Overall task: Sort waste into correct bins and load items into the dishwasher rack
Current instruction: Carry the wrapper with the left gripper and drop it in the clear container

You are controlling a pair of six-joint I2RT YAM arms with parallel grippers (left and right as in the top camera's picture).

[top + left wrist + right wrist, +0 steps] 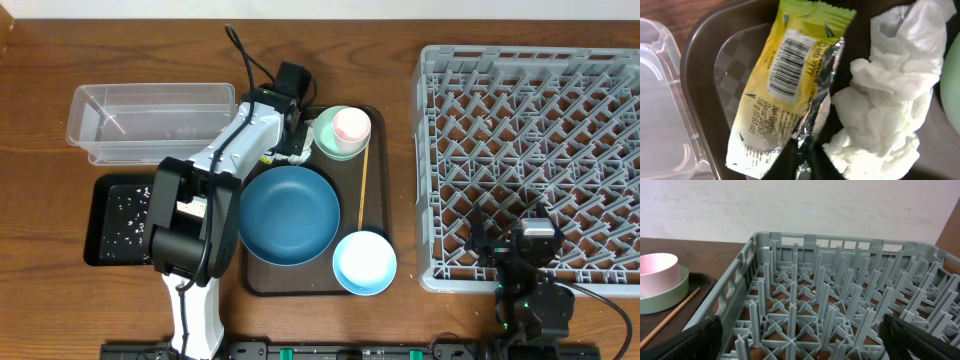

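My left gripper [807, 148] is shut on the silver torn edge of the yellow-green wrapper [782, 85], which lies on the brown tray's back left corner beside a crumpled white tissue [885, 100]. Overhead, that gripper [290, 150] sits between the clear tub [150, 120] and the mint-green bowl [328, 143], which holds the pink cup [351, 125]. White rice grains [130, 205] speckle the black tray [95, 250]. The dark-blue dish [288, 214], light-blue bowl [364, 262] and wooden stick [362, 185] rest on the brown tray. My right gripper [800, 345] hangs open over the rack's [530, 130] front edge.
The brown serving tray [381, 215] lies between the two bins on the left and the grey rack on the right. The left arm's body crosses over the black tray and the brown tray's left side. The clear tub's rim [660, 90] is close to the left of the wrapper.
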